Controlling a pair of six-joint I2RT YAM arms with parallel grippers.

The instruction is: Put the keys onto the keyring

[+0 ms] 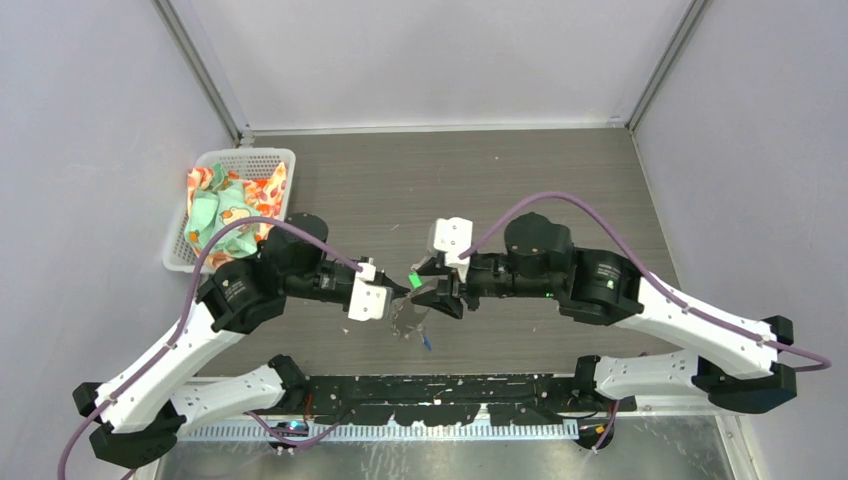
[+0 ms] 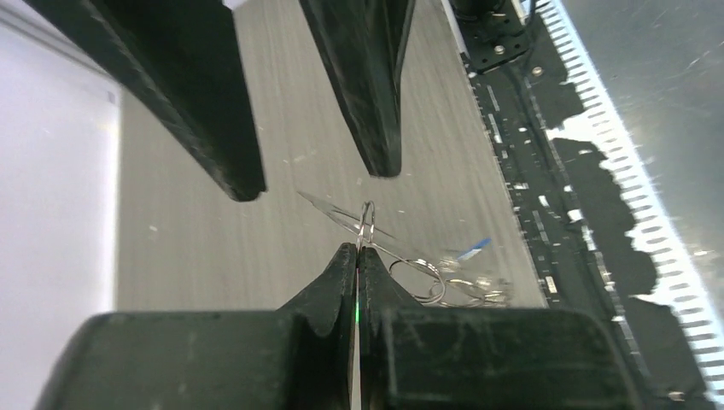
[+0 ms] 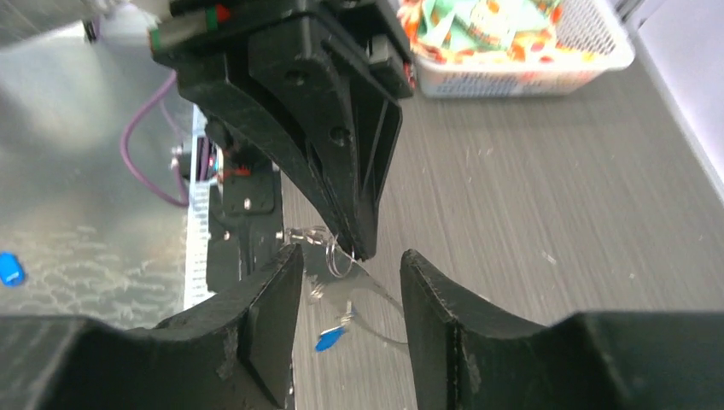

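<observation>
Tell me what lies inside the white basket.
Crumpled patterned cloth, orange and mint green, fills the basket. Anything beneath the cloth is covered and cannot be seen.

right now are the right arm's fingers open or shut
Open: the right fingers stand apart with a clear gap between them.

We see a white plastic lattice basket (image 1: 255,155) at the far left of the grey wood-grain desk (image 1: 520,180), holding a crumpled green, orange and red patterned cloth (image 1: 228,205). A scratched metal sheet (image 1: 450,462) borders the desk's near edge.
</observation>
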